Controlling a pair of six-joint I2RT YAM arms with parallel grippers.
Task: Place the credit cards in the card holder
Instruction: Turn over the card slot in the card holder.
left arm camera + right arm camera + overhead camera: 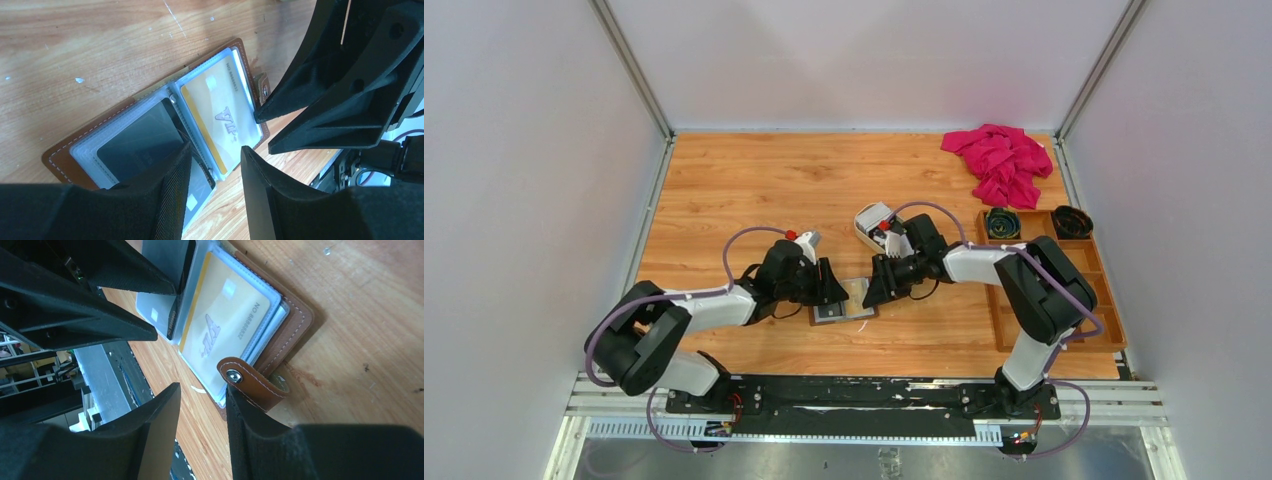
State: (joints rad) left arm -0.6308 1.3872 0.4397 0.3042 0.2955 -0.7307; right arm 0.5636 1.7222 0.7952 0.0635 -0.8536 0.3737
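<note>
Card holder (59,156), brown leather with pale stitching, lies spread open and flat on the wooden bench (724,180), towards its near side and between the two arms. Its clear plastic sleeves face up. A yellow card (220,115) marked VIP fills the sleeve on the page that carries the snap tab (245,382). A dark card (140,135) sits in the sleeve of the other page. It has a small chip and lies partly under one of the left pincer's fingers.

The left pincer's jaws stand spread, one finger over the dark-card page and the other above bare wood, with nothing clamped between them. The right pincer (202,390) comes in from the opposite side, jaws also spread and pinching nothing. One of its fingertips sits right at the snap tab, which curls up against it.

Farther back, a cream tray (864,215) stands just behind the right pincer. A wooden compartment box (1114,310) lies along the right edge with two dark round items (1001,222) in its far compartments. A pink cloth (999,160) is crumpled in the far right corner.
</note>
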